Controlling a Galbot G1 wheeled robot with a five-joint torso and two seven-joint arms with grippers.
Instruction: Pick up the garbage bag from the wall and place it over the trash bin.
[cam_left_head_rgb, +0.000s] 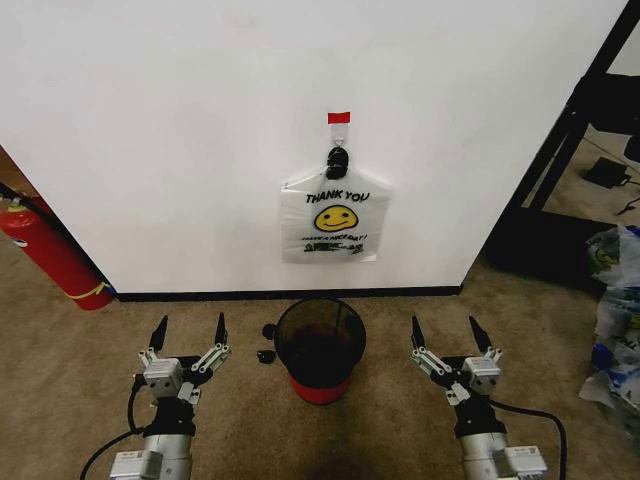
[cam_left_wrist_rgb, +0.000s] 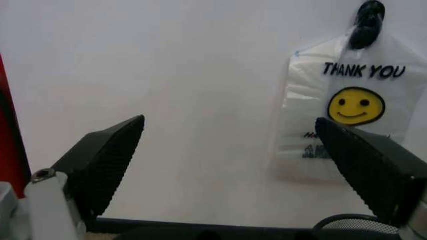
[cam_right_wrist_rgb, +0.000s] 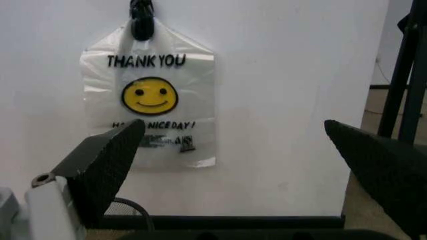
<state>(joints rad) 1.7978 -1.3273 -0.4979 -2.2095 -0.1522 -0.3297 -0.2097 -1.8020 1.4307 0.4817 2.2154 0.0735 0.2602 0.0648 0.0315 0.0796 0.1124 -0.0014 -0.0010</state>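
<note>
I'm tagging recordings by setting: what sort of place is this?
Probably an office or lab room: carpeted floor, plain white wall with a garbage bag hung on it, fire extinguisher, and a trash bin.

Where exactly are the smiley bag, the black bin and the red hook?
bag (cam_left_head_rgb: 335, 218), head view, on the yellow smiley face.
bin (cam_left_head_rgb: 352, 318), head view, on the right side of its rim.
hook (cam_left_head_rgb: 339, 118), head view, on the red tape above the bag.

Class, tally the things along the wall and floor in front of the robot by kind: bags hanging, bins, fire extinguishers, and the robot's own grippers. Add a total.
Garbage bag hanging on the wall: 1
Trash bin: 1
Fire extinguisher: 1
Grippers, left gripper and right gripper, jaws open: 2
Total: 5
</note>
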